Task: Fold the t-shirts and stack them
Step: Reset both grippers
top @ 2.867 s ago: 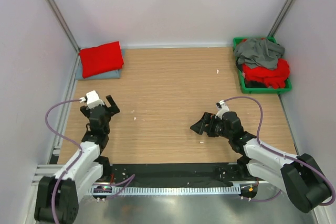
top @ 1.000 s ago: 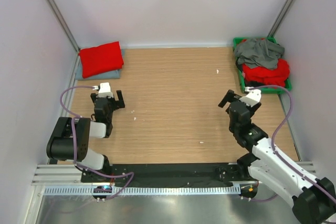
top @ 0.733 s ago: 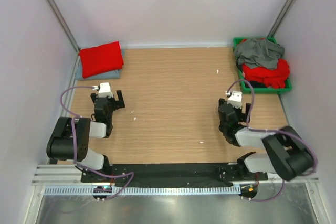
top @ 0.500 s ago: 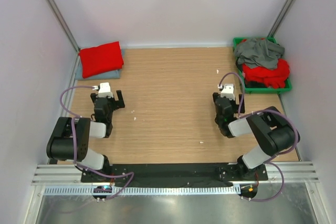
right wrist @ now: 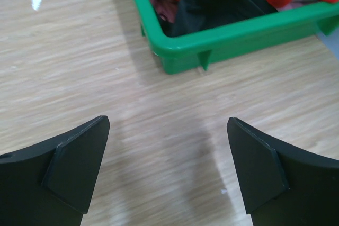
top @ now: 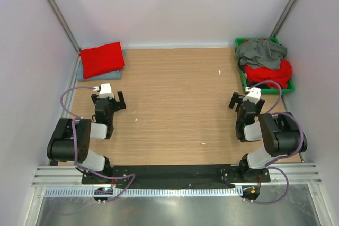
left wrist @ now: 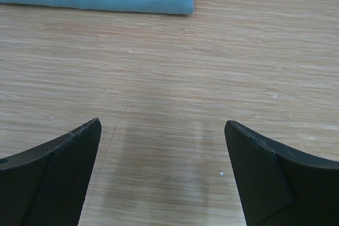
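Top external view: a folded red shirt (top: pixel 101 59) lies on a blue-grey shirt (top: pixel 106 75) at the desk's (top: pixel 175 93) far left corner; a grey shirt (top: pixel 260 51) tops more red shirts (top: pixel 271 73) heaped in the green bin (top: pixel 243 75) far right. My left jaws and right jaws stand wide, empty. I judge the right jaws should clear the bin's rim, pinch the grey shirt high, and lift it fully free.

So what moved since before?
The right arm pulled back from the middle of the table and swung right; the right tool now faces the green bin, open. The left arm folded back too, left tool open. Nothing was grabbed. The folded shirts and the bin's shirts stayed put.
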Controlling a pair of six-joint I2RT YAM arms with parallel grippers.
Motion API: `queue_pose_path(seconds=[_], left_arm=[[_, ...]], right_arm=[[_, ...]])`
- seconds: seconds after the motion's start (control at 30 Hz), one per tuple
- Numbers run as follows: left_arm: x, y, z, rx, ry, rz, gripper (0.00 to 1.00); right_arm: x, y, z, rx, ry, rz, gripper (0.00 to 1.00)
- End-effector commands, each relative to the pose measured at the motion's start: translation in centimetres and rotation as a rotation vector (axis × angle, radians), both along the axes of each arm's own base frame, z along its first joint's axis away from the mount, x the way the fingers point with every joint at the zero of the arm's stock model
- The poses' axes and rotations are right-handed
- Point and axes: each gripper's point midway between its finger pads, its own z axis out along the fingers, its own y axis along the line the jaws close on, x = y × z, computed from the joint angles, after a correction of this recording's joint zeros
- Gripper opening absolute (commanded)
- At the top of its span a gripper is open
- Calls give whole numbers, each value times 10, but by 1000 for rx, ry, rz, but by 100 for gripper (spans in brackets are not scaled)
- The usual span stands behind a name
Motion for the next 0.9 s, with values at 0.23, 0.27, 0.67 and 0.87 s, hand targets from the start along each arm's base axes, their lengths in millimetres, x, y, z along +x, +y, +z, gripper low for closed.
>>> queue_pose_path(seconds=[0.23, 0.27, 0.67, 0.87], left_arm=[[12, 2, 28, 9, -101, 2, 100], [12, 2, 27, 9, -100, 2, 100], [12, 2, 28, 9, -101, 4, 100], [12, 2, 28, 9, -101, 2, 100]], right_arm=[[27, 34, 37, 39, -150, 169, 100], [28, 35, 34, 41, -131, 176, 100], [28, 35, 35, 40, -138, 180, 100], [29, 35, 35, 39, -138, 180, 100]])
